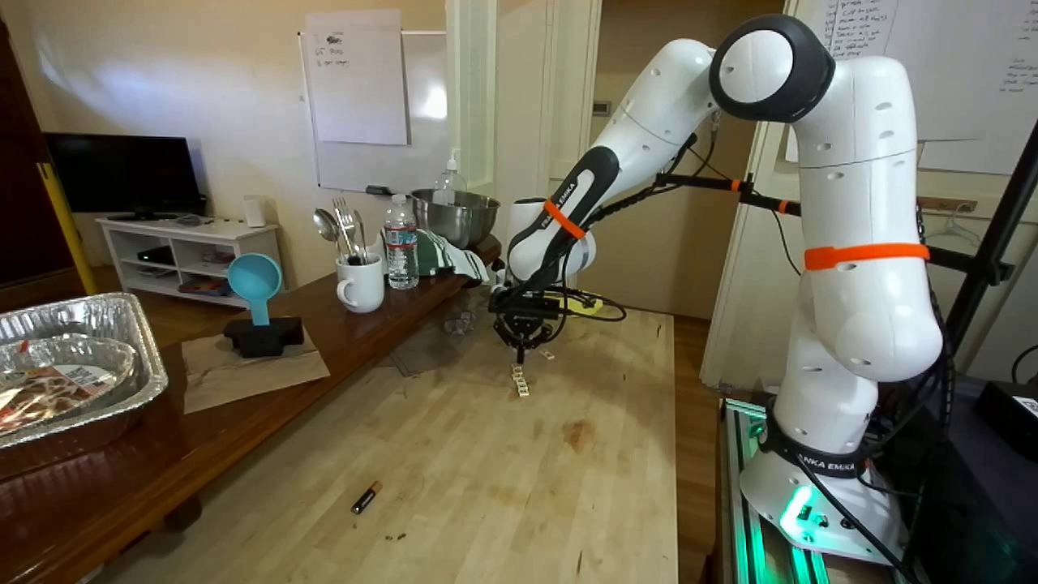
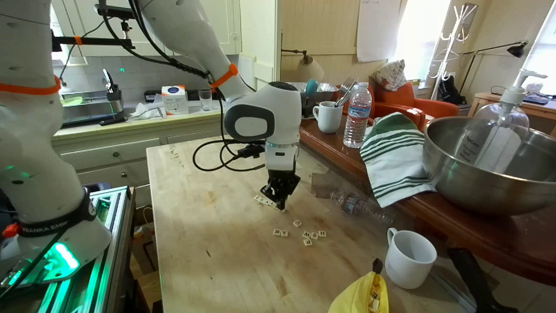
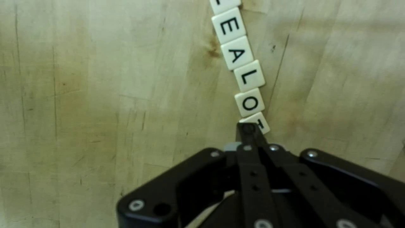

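A slightly crooked row of cream letter tiles (image 3: 237, 52) lies on the wooden table (image 1: 486, 454). In the wrist view the letters E, A, L and O show fully, and a tile at the top is cut off by the frame. My gripper (image 3: 250, 129) is shut, its fingertips together with nothing seen between them. They cover part of the end tile (image 3: 264, 124), whose letter is half hidden. Whether they press on it or hover just above, I cannot tell. In both exterior views the gripper (image 1: 520, 357) points down at one end of this row (image 2: 264, 200).
Loose tiles (image 2: 314, 235) are scattered beside the row. A yellow pouch (image 2: 356, 300), a white mug (image 2: 410, 261) and a clear bottle (image 2: 354, 203) on its side are near. A raised dark ledge (image 1: 268, 438) borders the table. A battery (image 1: 366, 497) lies farther off.
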Robot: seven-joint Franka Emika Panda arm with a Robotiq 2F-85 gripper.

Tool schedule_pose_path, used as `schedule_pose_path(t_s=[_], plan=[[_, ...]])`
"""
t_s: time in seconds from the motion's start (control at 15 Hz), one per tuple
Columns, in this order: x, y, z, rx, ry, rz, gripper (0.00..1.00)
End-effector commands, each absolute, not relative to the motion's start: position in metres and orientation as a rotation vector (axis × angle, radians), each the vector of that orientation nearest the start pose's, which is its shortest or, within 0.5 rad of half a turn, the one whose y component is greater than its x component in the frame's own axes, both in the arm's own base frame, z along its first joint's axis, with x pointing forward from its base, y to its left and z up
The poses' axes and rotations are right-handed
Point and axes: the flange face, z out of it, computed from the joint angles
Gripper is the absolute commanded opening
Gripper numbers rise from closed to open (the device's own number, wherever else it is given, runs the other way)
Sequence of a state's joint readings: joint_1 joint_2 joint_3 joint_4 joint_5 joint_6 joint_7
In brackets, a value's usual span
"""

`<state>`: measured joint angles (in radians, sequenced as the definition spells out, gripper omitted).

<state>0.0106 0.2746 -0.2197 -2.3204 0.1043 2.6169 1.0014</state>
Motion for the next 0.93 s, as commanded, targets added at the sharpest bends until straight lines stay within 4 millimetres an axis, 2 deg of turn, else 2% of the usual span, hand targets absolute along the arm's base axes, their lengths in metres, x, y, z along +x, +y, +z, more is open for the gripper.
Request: schedule_pose_path(t_s=[0.0,0.2,0.53,0.87], plan=[[0.505,-0.109,0.235,-2.489,1.848,-0.065,0.0],[0.509,-0.108,0.238,-2.567,1.7,-0.096,0.0],[0.517,-0.109,0.238,-2.696,1.343,-0.148,0.0],[0.515,-0.11,0.235,-2.828,0.968,-0.156,0.0]])
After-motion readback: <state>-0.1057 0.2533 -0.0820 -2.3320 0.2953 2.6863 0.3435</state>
